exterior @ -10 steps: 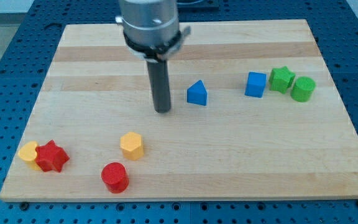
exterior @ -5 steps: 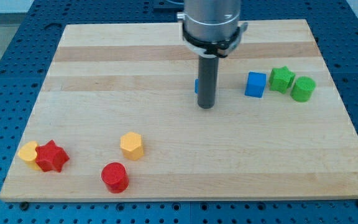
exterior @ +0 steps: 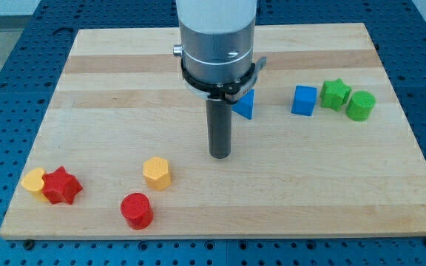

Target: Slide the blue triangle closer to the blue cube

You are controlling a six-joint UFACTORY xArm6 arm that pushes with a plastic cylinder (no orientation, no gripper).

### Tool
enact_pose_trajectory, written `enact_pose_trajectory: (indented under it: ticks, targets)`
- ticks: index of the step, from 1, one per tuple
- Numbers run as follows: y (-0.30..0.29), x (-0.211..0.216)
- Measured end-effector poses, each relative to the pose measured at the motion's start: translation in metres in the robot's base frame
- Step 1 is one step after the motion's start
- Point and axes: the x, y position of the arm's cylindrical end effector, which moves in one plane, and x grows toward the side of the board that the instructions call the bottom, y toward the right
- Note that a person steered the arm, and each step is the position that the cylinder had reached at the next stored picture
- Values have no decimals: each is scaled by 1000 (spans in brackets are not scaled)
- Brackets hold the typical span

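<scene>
Closest to you, near the bottom edge of the wooden board [exterior: 346, 192], you see a red cylinder [exterior: 136, 210]. The landmark here is the yellow hexagon block [exterior: 156, 173], which sits just above and right of that red cylinder. Far to the left of the yellow hexagon block, a red star [exterior: 61, 185] touches another yellow block [exterior: 33, 180], whose shape you cannot make out.

Up and to the right of the yellow hexagon block, my tip [exterior: 220, 154] rests on the board, touching no block. There is no claw on this arm, only a dark rod.

Farther up and right, the blue triangle [exterior: 245, 104] peeks out from behind the arm's round grey body. My tip is below it and a little left, apart from it.

Farther right again is the blue cube [exterior: 304, 100], with a gap between it and the blue triangle. Past the cube you see a green star [exterior: 335, 94] touching a green cylinder [exterior: 360, 106].
</scene>
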Motion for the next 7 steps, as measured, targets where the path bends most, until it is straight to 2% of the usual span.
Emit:
enact_pose_trajectory:
  ticks: [2, 3, 4, 5, 7]
  targets:
    - [13, -24]
    - [22, -60]
    - [22, -60]
    - [26, -82]
    - [22, -85]
